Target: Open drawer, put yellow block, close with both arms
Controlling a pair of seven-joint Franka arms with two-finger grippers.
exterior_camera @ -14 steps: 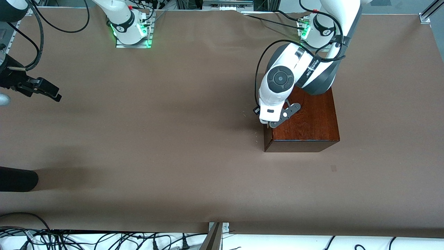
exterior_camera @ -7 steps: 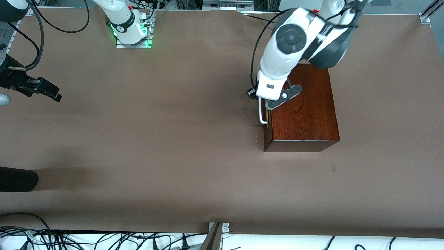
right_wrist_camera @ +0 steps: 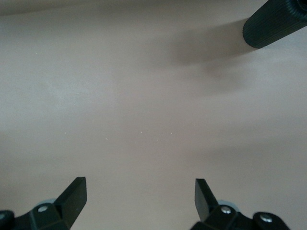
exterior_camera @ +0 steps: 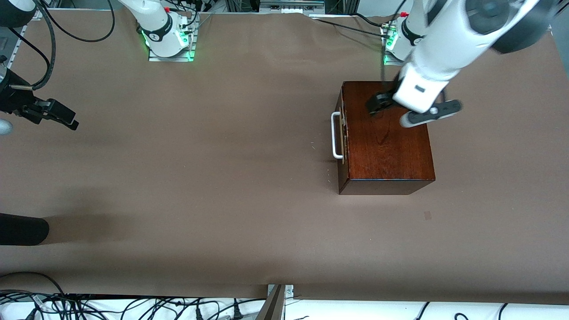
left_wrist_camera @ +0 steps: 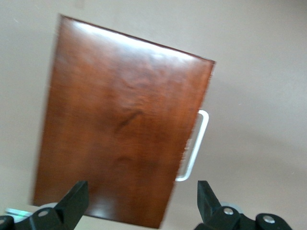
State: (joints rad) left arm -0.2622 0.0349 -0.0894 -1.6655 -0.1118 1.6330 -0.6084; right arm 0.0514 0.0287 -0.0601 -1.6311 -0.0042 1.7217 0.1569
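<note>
The reddish-brown box [exterior_camera: 386, 142] stands toward the left arm's end of the table. The drawer is pushed fully in, so only its dark front edge [exterior_camera: 341, 133] and white handle [exterior_camera: 336, 135] show. In the left wrist view the box top [left_wrist_camera: 120, 120] and the handle [left_wrist_camera: 194, 148] lie below. My left gripper [exterior_camera: 402, 109] [left_wrist_camera: 141, 194] hangs open and empty in the air over the box top. My right gripper [exterior_camera: 66, 120] [right_wrist_camera: 139, 191] waits open over bare table at the right arm's end. The yellow block is out of view.
A black cylinder [exterior_camera: 22, 229] [right_wrist_camera: 273, 21] pokes in over the table's edge at the right arm's end, nearer the front camera than the right gripper. Cables [exterior_camera: 133, 306] lie along the near edge. Brown paper covers the table [exterior_camera: 222, 178].
The left arm has lifted from the handle end of the box and swung up over its top, toward its own base, and its jaws have opened. The handle now shows. The right arm has not moved.
</note>
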